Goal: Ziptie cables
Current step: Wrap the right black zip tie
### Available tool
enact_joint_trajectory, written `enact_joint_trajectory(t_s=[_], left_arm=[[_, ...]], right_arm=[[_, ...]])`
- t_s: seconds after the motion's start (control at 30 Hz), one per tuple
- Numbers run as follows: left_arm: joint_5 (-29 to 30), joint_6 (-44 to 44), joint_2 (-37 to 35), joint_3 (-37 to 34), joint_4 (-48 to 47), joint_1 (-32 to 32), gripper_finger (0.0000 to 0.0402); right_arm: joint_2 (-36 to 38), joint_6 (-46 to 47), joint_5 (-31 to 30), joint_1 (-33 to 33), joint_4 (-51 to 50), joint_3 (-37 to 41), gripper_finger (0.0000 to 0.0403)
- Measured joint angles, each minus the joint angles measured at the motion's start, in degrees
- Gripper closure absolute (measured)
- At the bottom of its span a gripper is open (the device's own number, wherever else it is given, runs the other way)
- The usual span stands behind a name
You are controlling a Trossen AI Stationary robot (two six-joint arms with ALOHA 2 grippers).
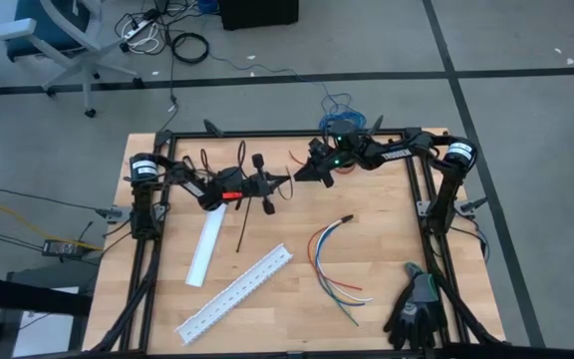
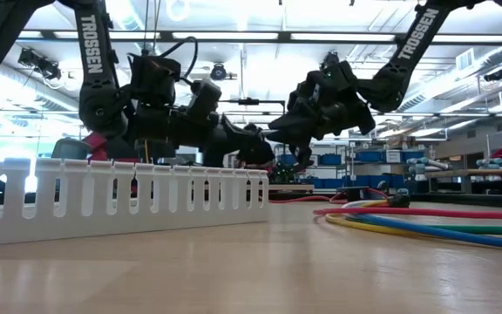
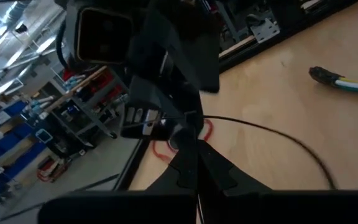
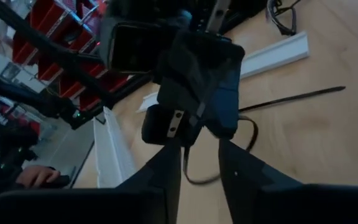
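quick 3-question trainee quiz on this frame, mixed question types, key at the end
1. True or false: the cables lie loose on the table, held by neither gripper.
2. Which gripper has its fingers pressed together: left gripper or right gripper?
3. Multiple choice: the black gloves lie A) at the table's near right corner, B) under the slotted white duct, C) in the left gripper.

Key: 1 true; 2 left gripper, its fingers meet in the left wrist view while the right's stand apart; 3 A.
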State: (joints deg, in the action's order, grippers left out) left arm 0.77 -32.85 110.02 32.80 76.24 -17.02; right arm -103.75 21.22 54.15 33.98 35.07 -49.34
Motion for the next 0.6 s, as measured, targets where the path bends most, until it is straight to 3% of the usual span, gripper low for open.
enact_joint_trajectory(t_s=[0.2, 0.3, 0.43, 0.6], left_arm=[[-6.16, 10.21, 0.00, -2.52, 7.09, -2.06, 0.0401], [-8.68, 17.95, 0.00, -3.24, 8.94, -3.19, 0.0401], [-11.69, 25.82, 0.00, -3.10, 8.03, -4.20, 0.0401], [-17.85, 28.40, 0.00, -3.09, 7.54, -5.08, 0.0401]], right_arm=[[0.18, -7.37, 0.08, 1.95, -0.45, 0.00, 0.0294], [0.18, -14.71, -3.76, 1.13, -1.65, 0.00, 0.0299], [0.18, -25.00, -13.83, -1.70, -1.84, 0.00, 0.0304], [0.18, -36.09, -29.30, -5.97, -1.90, 0.00, 0.0304]])
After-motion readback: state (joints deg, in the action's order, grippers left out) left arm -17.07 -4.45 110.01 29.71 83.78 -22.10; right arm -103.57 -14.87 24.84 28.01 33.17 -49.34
